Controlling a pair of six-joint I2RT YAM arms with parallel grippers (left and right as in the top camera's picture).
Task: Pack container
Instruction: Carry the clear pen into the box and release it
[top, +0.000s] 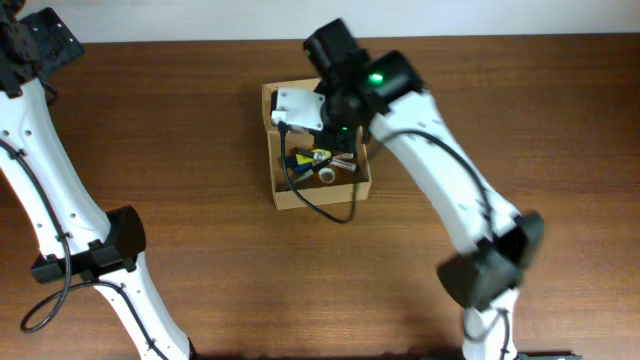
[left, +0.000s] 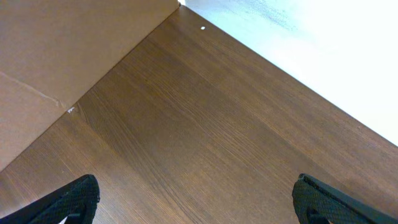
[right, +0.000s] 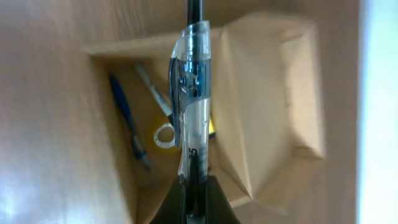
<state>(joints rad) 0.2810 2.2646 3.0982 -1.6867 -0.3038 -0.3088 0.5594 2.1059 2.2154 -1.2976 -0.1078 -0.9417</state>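
The container (top: 283, 192), a tan cardboard box, stands open at the table's middle. My right gripper (top: 337, 138) hangs over it, shut on a clear-barrelled pen (right: 194, 106) with a dark clip. In the right wrist view the fingers (right: 194, 182) pinch the pen's lower end, and the pen points over the box's opening beside an inner flap (right: 267, 93). Inside lie a blue pen (right: 127, 118), a white marker (right: 152, 90) and a small tape ring (right: 165, 134). My left gripper (top: 35, 45) is open at the far left corner, with bare wood between its fingers (left: 196, 185).
A black cable (top: 320, 207) from the right arm droops over the box's front wall. In the left wrist view a flat brown cardboard-coloured surface (left: 56, 50) borders the table, and a white strip (left: 323, 50) runs along the edge on the other side.
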